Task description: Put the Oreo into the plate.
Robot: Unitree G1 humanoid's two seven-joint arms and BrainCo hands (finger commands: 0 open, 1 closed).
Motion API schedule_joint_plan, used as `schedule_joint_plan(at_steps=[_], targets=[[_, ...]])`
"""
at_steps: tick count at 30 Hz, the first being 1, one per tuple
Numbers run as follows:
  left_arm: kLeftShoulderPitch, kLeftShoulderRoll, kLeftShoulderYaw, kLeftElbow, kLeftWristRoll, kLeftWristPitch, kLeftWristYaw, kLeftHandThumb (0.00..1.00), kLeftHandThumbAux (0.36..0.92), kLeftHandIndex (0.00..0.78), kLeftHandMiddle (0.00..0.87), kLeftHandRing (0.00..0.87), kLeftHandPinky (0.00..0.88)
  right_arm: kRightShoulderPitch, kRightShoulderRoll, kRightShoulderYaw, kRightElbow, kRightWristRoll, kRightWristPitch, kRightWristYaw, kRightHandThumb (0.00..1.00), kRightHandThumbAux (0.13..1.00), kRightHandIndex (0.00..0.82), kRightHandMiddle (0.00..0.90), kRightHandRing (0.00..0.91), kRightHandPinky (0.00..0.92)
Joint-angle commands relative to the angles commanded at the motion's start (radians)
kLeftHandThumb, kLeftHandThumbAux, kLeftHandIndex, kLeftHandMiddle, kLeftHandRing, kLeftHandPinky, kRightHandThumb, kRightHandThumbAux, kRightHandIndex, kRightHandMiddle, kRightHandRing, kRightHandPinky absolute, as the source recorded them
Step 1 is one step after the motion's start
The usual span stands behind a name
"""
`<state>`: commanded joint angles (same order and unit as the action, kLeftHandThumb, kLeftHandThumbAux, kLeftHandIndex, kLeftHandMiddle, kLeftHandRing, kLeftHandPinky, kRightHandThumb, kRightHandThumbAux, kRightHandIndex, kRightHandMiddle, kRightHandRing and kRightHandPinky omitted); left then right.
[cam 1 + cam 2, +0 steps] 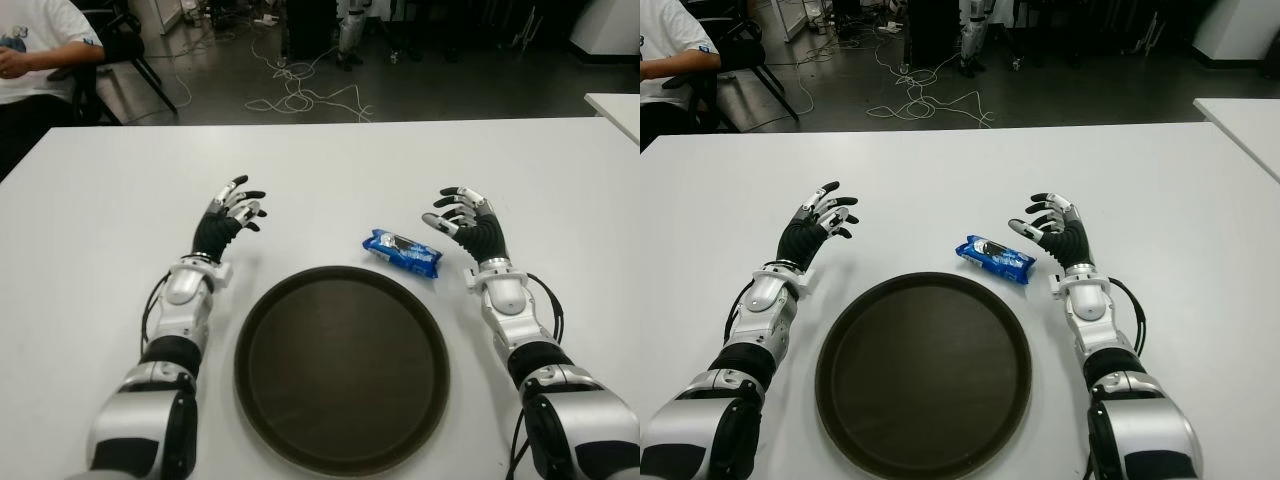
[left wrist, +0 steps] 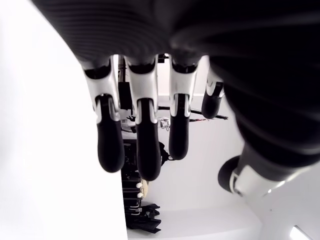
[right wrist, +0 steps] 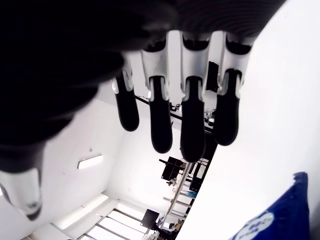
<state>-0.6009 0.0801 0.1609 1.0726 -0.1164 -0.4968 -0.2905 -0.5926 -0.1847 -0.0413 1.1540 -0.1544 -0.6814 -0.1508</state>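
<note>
A blue Oreo packet (image 1: pixel 402 252) lies on the white table (image 1: pixel 330 170), just beyond the far right rim of the round dark brown plate (image 1: pixel 341 367). The plate holds nothing. My right hand (image 1: pixel 462 219) hovers a little to the right of the packet with fingers spread and nothing in them; a corner of the packet (image 3: pixel 285 217) shows in the right wrist view. My left hand (image 1: pixel 233 207) is open too, left of the plate's far edge, well away from the packet.
A person in a white shirt (image 1: pixel 35 45) sits at the far left behind the table. Cables (image 1: pixel 300 95) lie on the floor beyond the far edge. Another white table (image 1: pixel 618 108) stands at the far right.
</note>
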Motion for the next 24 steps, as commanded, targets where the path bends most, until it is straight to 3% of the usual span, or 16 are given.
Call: schedule_joint_plan(at_steps=[11, 14, 17, 20, 24], targets=[[0.002, 0.001, -0.01, -0.005, 0.016, -0.001, 0.021, 0.202, 0.634, 0.111, 0.298, 0.408, 0.476, -0.002, -0.021, 0.037, -0.037, -0.085, -0.005, -0.158, 0.0, 0.565, 0.197, 0.245, 0.259, 0.238], [0.002, 0.002, -0.014, -0.007, 0.02, 0.0, 0.027, 0.207, 0.628, 0.118, 0.299, 0.395, 0.462, 0.002, -0.03, 0.059, -0.057, -0.119, -0.003, -0.195, 0.0, 0.563, 0.133, 0.157, 0.149, 0.109], [0.001, 0.003, -0.016, -0.01, 0.018, 0.006, 0.027, 0.218, 0.629, 0.115, 0.299, 0.395, 0.467, 0.014, -0.062, 0.125, -0.091, -0.231, 0.02, -0.283, 0.0, 0.555, 0.065, 0.077, 0.072, 0.065], [0.003, 0.002, -0.015, -0.013, 0.011, 0.008, 0.022, 0.229, 0.626, 0.112, 0.298, 0.39, 0.464, 0.018, -0.088, 0.205, -0.124, -0.363, 0.09, -0.394, 0.0, 0.516, 0.021, 0.025, 0.023, 0.042], [0.004, 0.002, -0.015, -0.015, 0.01, 0.008, 0.022, 0.24, 0.628, 0.11, 0.296, 0.387, 0.467, 0.016, -0.101, 0.252, -0.135, -0.428, 0.142, -0.451, 0.0, 0.432, 0.004, 0.005, 0.004, 0.041]])
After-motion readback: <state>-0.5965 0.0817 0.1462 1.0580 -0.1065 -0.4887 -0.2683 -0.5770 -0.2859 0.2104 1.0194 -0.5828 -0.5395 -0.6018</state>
